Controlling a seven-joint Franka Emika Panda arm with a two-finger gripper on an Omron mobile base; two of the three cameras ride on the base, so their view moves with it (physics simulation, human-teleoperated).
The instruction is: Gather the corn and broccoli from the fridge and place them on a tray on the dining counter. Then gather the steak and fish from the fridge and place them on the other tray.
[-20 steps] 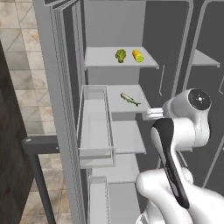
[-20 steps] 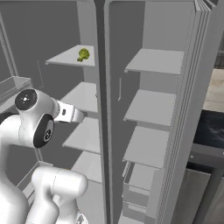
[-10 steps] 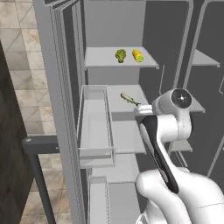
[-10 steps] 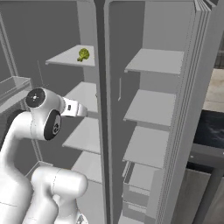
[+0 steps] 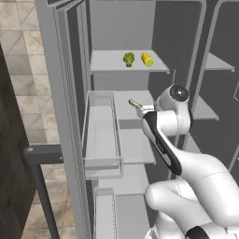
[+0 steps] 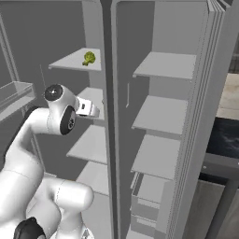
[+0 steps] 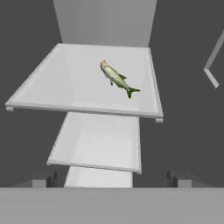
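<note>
Three food items sitting in open fridge [image 5: 70, 70].
One broccoli [image 5: 129, 59] and one corn [image 5: 147, 59] lying together on top shelf; one fish [image 7: 117, 78] lying alone on shelf below. Gripper [image 7: 111, 179] hovering wide open, holding nothing.

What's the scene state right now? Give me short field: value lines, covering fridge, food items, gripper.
fridge: open, doors swung wide
top shelf: broccoli and corn side by side, apart
second shelf: fish lying flat, alone, right of the middle in the hand view
door bin: clear bin on the left door, nothing seen in it
gripper: open, holding nothing, in front of the fish shelf and short of it
steak: not located
trays: not located
</note>
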